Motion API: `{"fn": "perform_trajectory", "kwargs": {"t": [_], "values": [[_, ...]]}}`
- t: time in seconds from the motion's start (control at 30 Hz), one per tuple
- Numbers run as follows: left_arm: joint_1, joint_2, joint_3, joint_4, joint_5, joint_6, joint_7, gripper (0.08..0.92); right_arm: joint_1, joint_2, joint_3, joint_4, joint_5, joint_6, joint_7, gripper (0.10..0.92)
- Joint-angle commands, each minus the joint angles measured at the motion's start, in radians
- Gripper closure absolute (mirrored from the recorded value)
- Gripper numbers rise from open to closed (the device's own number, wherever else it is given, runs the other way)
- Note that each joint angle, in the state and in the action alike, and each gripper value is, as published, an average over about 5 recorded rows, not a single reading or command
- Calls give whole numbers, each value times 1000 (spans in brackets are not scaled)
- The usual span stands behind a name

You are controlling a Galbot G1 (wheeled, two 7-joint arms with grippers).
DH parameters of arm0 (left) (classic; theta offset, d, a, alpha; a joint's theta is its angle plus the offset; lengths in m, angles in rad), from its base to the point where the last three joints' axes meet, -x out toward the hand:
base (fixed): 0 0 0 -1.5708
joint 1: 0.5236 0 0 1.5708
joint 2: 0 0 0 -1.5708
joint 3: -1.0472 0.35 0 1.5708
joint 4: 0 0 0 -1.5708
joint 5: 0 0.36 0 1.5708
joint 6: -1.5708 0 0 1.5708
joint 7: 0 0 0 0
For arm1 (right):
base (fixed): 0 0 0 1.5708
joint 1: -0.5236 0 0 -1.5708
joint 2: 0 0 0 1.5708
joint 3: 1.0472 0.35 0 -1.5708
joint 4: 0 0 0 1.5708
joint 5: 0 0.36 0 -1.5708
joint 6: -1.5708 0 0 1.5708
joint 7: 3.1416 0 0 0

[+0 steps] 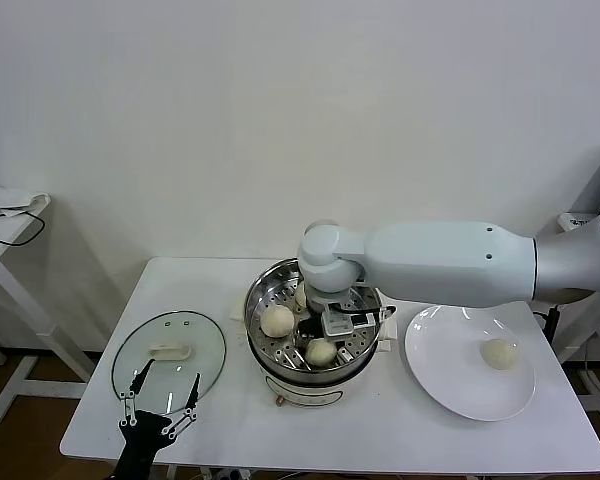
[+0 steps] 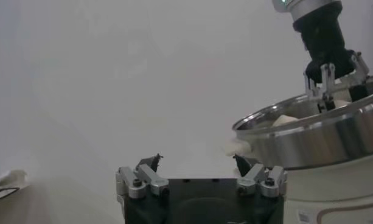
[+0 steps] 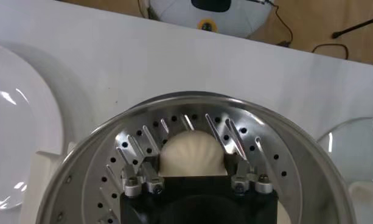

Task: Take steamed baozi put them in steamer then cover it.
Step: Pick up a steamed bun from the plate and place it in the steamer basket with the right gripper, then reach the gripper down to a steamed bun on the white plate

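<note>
The steel steamer (image 1: 257,300) stands mid-table with baozi on its perforated tray: one (image 1: 277,320) on the left, one (image 1: 320,352) at the front, and one half hidden behind the arm. My right gripper (image 1: 342,335) reaches down into the pot. Seen from the right wrist, a baozi (image 3: 192,152) rests on the tray between the open jaws of that gripper (image 3: 192,163), fingers close beside it. One more baozi (image 1: 498,353) lies on the white plate (image 1: 450,385). The glass cover (image 1: 195,345) lies flat on the left. My left gripper (image 1: 160,400) hovers open at the cover's near edge.
The plate sits right of the steamer, close to its base. A white side table (image 1: 5,225) stands off to the far left. The table's front edge runs just below the cover and plate. From the left wrist, the steamer (image 2: 308,131) and right gripper (image 2: 329,79) show ahead.
</note>
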Motion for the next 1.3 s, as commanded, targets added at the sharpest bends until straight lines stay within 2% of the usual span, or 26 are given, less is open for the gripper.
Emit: {"fn": "perform_trajectory", "kwargs": {"t": [0.03, 0.17, 0.47, 0.67, 0.9, 1.07, 1.3], "values": [[-5, -3, 5, 2, 1, 4, 0, 177, -26, 8, 14, -13, -38, 11, 25, 281], [-4, -2, 1, 4, 1, 3, 0, 177, -19, -14, 40, -7, -29, 4, 25, 213], [-1, 2, -3, 2, 1, 4, 0, 177, 48, -230, 211, 51, 191, -122, -139, 203], [-2, 4, 2, -3, 5, 6, 1, 177, 65, -448, 324, -129, 308, -244, -277, 203], [-2, 5, 12, -9, 11, 8, 1, 177, 24, -646, 243, -406, 388, -519, -261, 203], [1, 5, 13, -19, 13, 11, 0, 177, -95, -696, 214, -514, 374, -550, -186, 203], [17, 1, 0, -29, 15, 11, 0, 177, -342, -666, 377, -609, 273, -542, -85, 203]]}}
